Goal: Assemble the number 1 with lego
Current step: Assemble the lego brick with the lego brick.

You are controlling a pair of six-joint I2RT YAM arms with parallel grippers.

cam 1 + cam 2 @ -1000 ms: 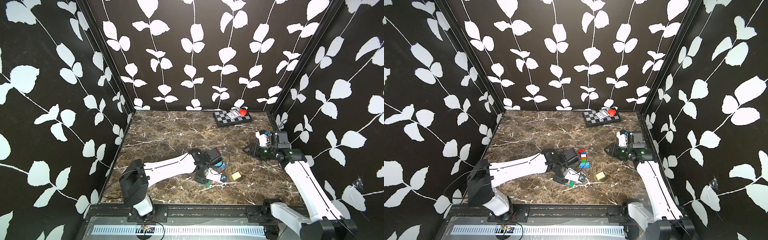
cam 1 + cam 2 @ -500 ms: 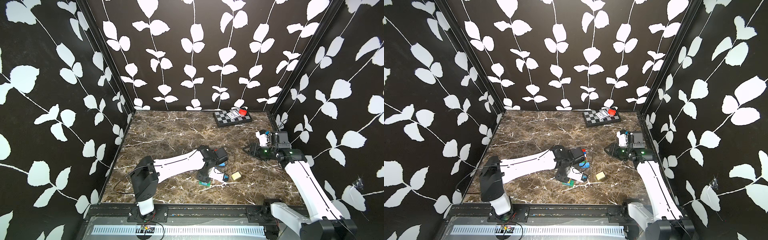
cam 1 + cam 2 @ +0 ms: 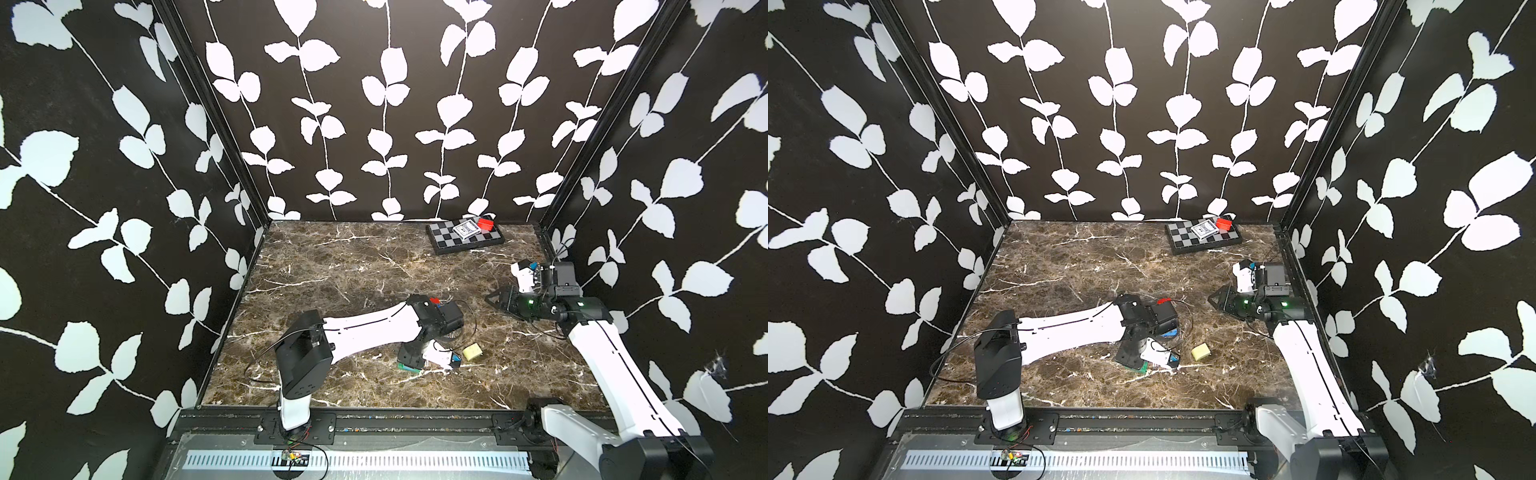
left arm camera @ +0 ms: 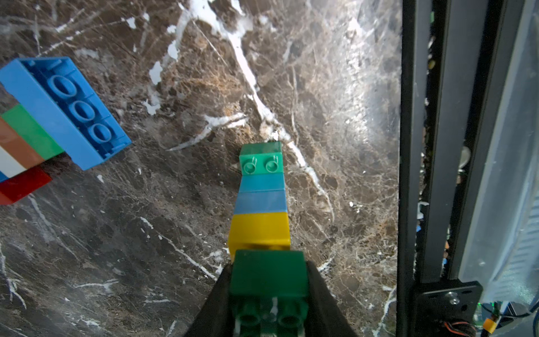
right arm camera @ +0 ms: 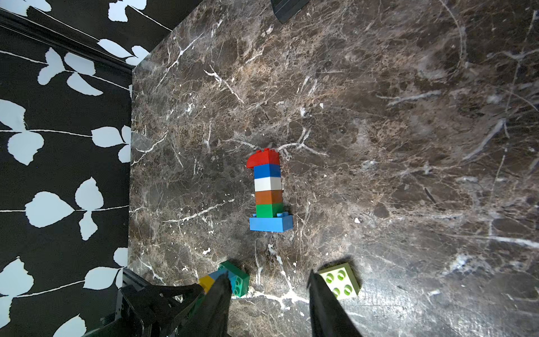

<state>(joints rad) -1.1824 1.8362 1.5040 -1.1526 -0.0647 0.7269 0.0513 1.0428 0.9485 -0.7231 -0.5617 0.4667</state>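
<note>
A lego number 1 [image 5: 268, 192] lies flat on the marble: red curved top, blue, white, orange, green, wide blue foot. In both top views the left wrist covers most of it; only its red tip [image 3: 434, 300] shows, and in the top right view a bit of its blue foot. My left gripper [image 4: 268, 271] is shut on the dark green end of a second lego stack [image 4: 261, 204] of yellow, light blue, blue and green bricks, held low over the table near the number's foot [image 4: 67, 111]. A pale lime green square brick [image 5: 339, 280] lies loose to the right of it. My right gripper [image 5: 267, 280] hovers open and empty, well to the right.
A chessboard [image 3: 465, 243] carrying a card deck and a red box sits at the back right. The black frame rail [image 4: 414, 146] runs along the table's front edge, close to the held stack. Patterned walls enclose three sides.
The left arm has swung to the right with its stack, and its wrist now covers most of the number 1. The right arm has stayed still.
</note>
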